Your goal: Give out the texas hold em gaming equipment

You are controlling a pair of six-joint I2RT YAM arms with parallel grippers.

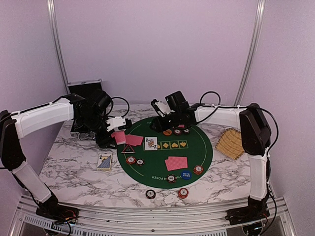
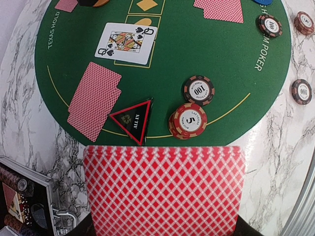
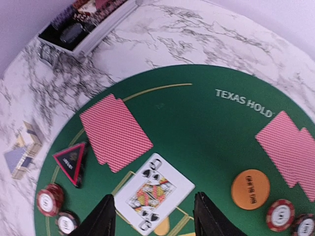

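My left gripper point(image 1: 116, 132) is shut on a deck of red-backed playing cards point(image 2: 163, 189), held over the left rim of the round green mat point(image 1: 197, 152). Just beyond the deck lie the black triangular marker point(image 2: 133, 120) and two chips point(image 2: 188, 119). A face-up queen of spades point(image 3: 154, 191) lies on the mat. My right gripper point(image 3: 155, 219) hangs open above it, a finger on each side and nothing held. Face-down card pairs point(image 1: 134, 140) point(image 1: 176, 162) rest on the mat. The orange button point(image 3: 250, 189) and blue button point(image 1: 185, 174) lie there too.
The open silver-edged case point(image 1: 84, 88) stands at the back left. A wicker mat point(image 1: 230, 143) lies at the right. A blue-patterned card box point(image 1: 104, 161) sits left of the green mat. Two chips point(image 1: 150, 193) point(image 1: 183, 192) lie on the marble near the front edge.
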